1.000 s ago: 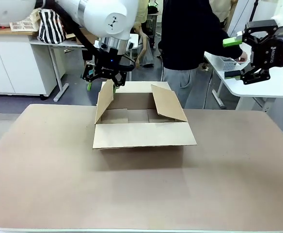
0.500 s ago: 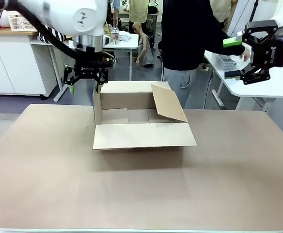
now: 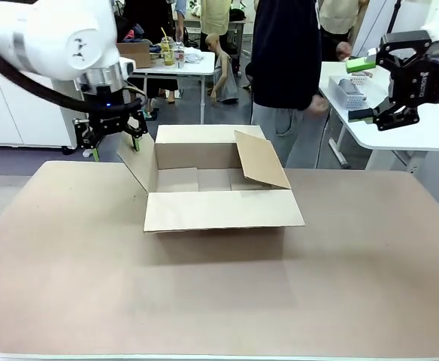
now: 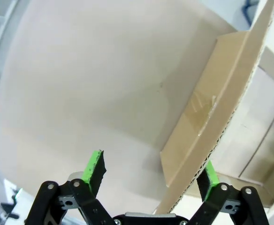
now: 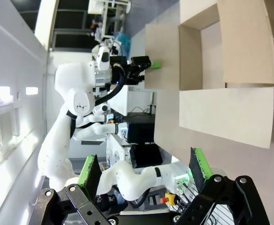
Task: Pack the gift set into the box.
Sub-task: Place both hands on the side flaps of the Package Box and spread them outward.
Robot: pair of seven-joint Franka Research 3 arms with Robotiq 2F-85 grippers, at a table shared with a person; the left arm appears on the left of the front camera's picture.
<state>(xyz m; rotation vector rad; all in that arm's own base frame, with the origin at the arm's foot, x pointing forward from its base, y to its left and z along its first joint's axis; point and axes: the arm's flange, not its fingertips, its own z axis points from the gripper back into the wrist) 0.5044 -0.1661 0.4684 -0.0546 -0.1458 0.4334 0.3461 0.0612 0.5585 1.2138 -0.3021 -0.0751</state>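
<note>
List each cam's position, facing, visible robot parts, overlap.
Front: fixed on the robot's side, faces across the table and box to the person; left fingers and right fingers show, both open.
Left wrist: above the table, looks down at the box's side flap between its own fingers.
Right wrist: rolled sideways, faces the box and left arm past its own fingers.
Shared: every view holds the box.

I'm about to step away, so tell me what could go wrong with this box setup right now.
The left flap sits loose between the open fingers of the left end effector, so it could swing shut. The right flap leans over the box opening and may block packing.
</note>
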